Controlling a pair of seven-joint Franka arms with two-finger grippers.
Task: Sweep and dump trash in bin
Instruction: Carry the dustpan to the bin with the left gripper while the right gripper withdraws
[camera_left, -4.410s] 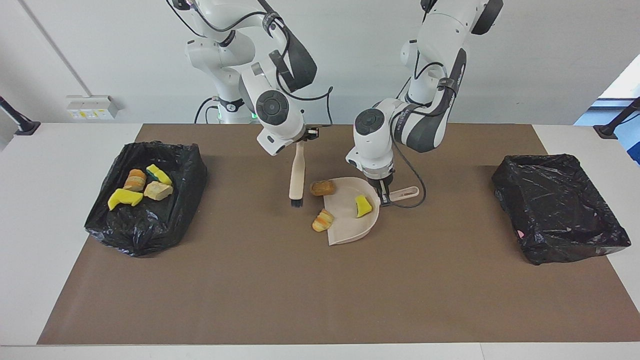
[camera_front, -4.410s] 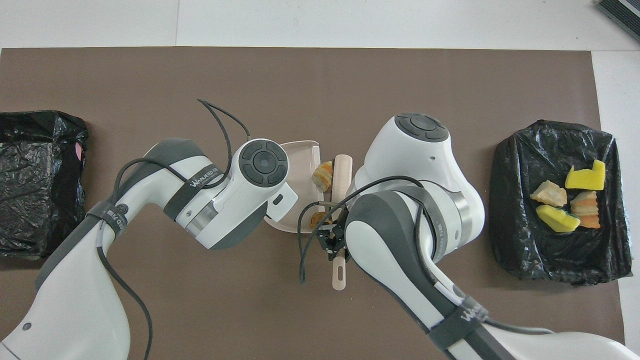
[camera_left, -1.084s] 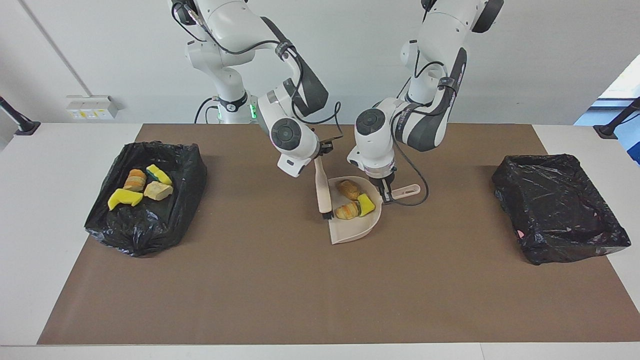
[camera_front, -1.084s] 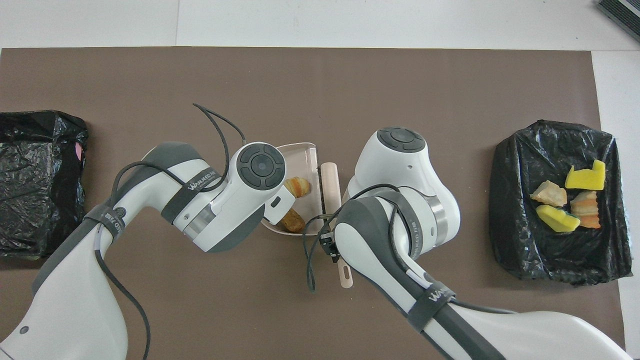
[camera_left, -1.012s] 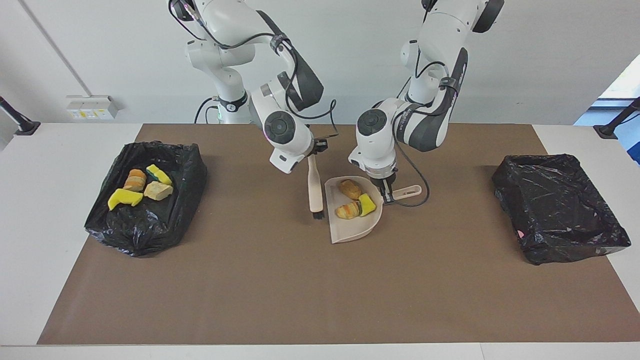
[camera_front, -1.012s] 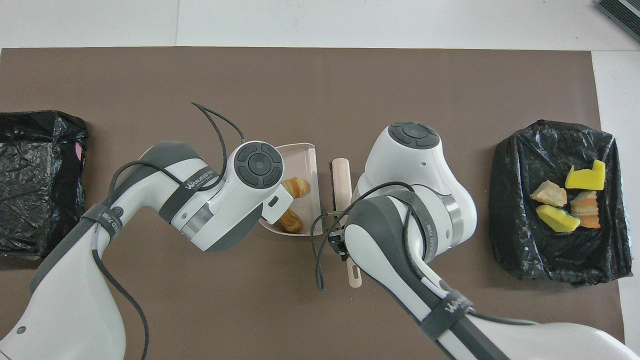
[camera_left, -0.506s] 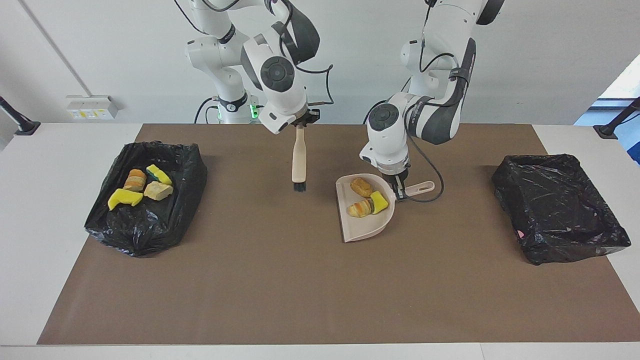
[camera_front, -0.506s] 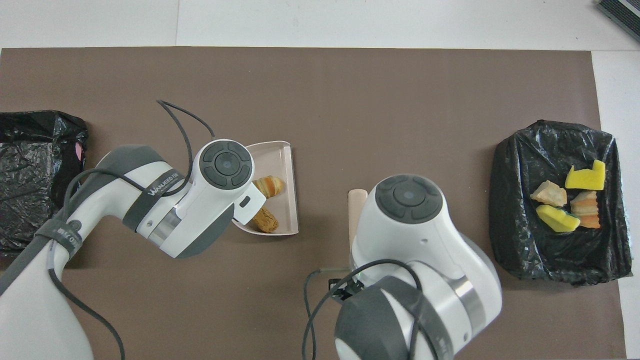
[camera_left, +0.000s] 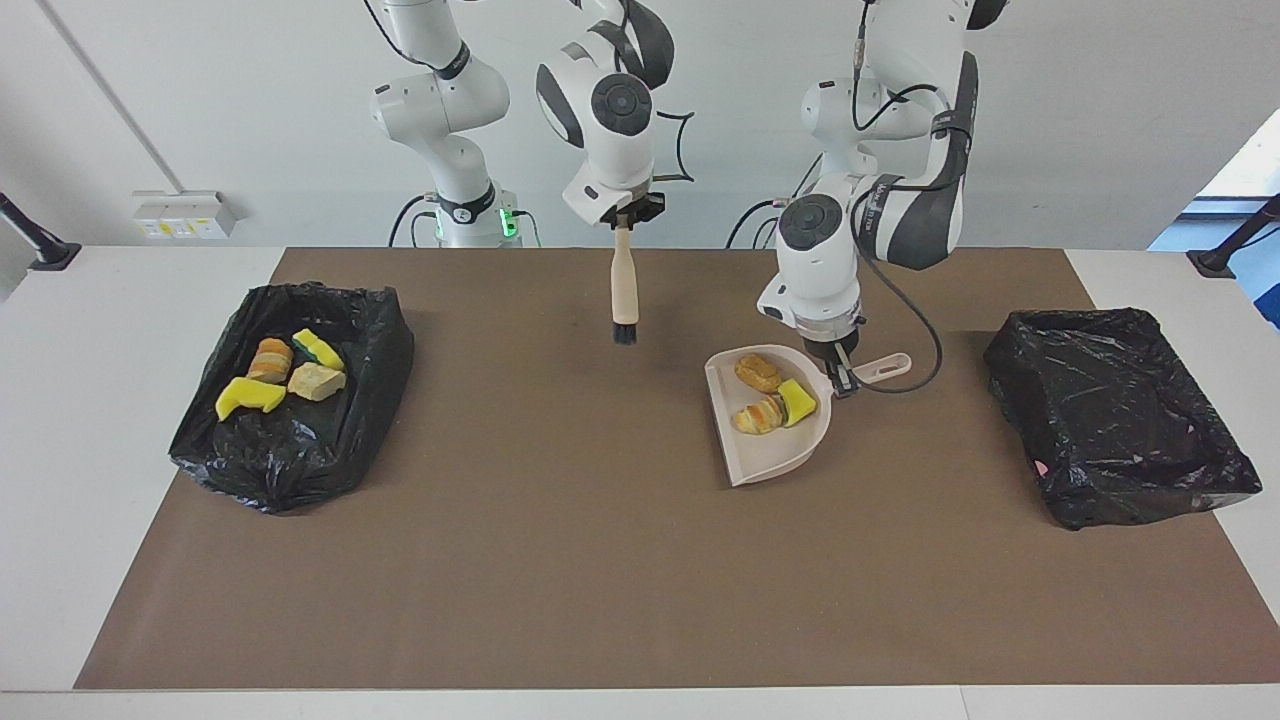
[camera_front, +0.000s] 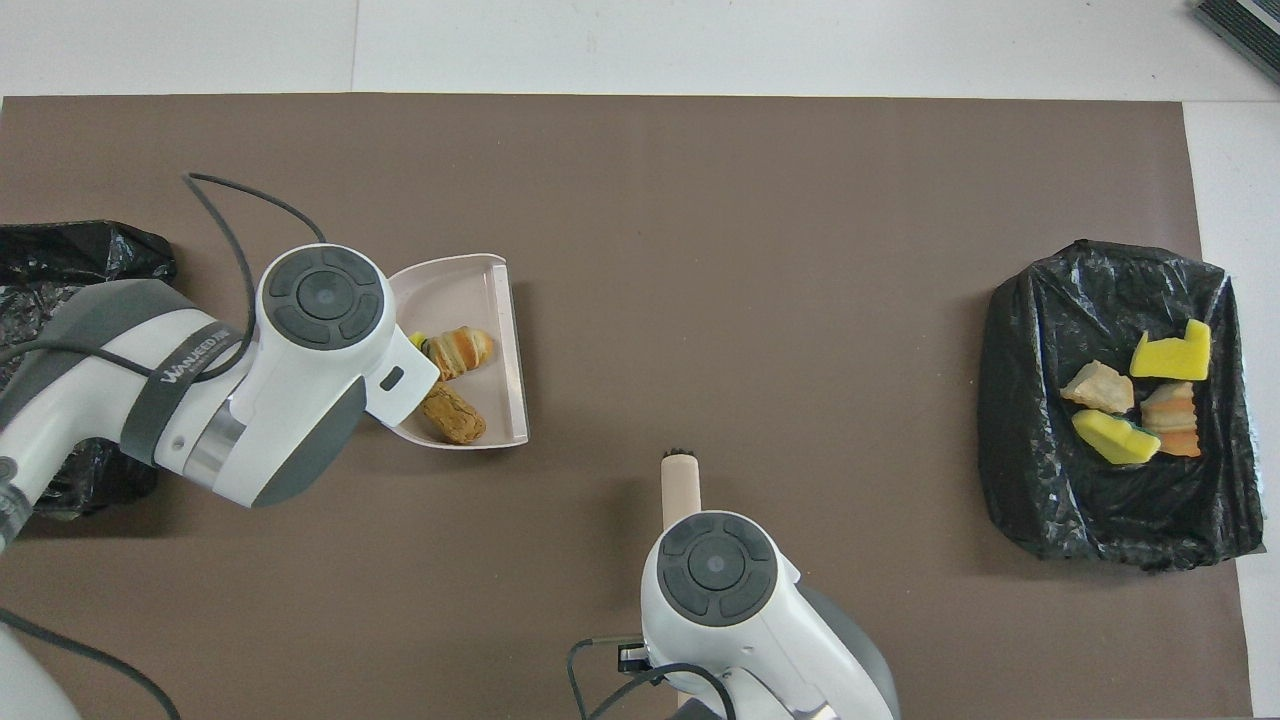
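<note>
Currently left end effector (camera_left: 843, 383) pinches the dustpan (camera_left: 768, 440) handle, three trash scraps (camera_left: 768, 397) inside; right end effector (camera_left: 623, 219) clamps the brush (camera_left: 624, 290), raised over the bench (camera_left: 560, 560).

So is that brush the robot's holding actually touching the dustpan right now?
Apart. The facing view shows the brush hanging from the right gripper with bare brown mat between its bristles and the dustpan, which the left gripper holds by the handle.

Three trash scraps (camera_left: 766, 397) in dustpan (camera_left: 770, 455), four (camera_left: 283, 372) in bin (camera_left: 300, 470)
</note>
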